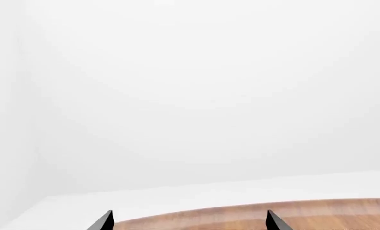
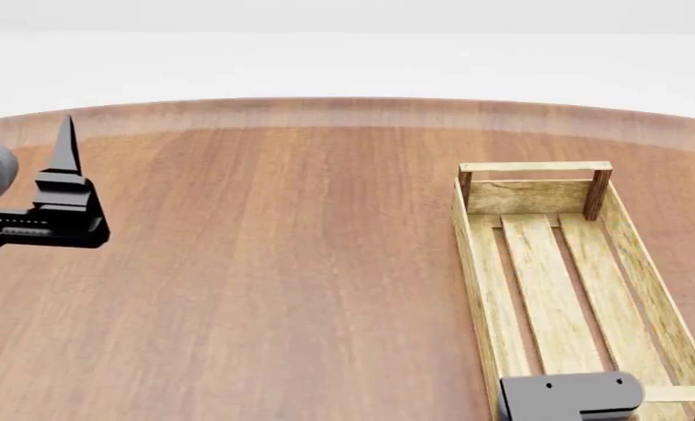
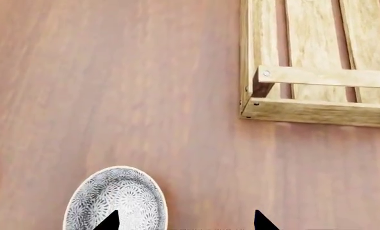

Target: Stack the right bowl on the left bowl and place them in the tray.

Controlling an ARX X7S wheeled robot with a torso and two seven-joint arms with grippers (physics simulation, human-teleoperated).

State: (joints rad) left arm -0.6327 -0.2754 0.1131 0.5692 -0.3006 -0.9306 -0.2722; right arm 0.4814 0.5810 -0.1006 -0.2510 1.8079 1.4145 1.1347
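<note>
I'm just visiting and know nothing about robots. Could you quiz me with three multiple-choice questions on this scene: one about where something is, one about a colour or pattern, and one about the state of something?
1. Where does the bowl sit?
A. inside the tray
B. on the table, outside the tray
C. held in the left gripper

2. How does the bowl's inside look?
A. plain red
B. grey-and-white floral pattern
C. solid black

3. What is in the tray right now?
A. nothing
B. two stacked bowls
C. one bowl

Answers:
1 B: the right wrist view shows the bowl on the bare table, apart from the tray's corner.
2 B: a fine grey-and-white pattern covers its inside.
3 A: the head view shows only bare slats, though the near end is partly hidden by the right arm.
</note>
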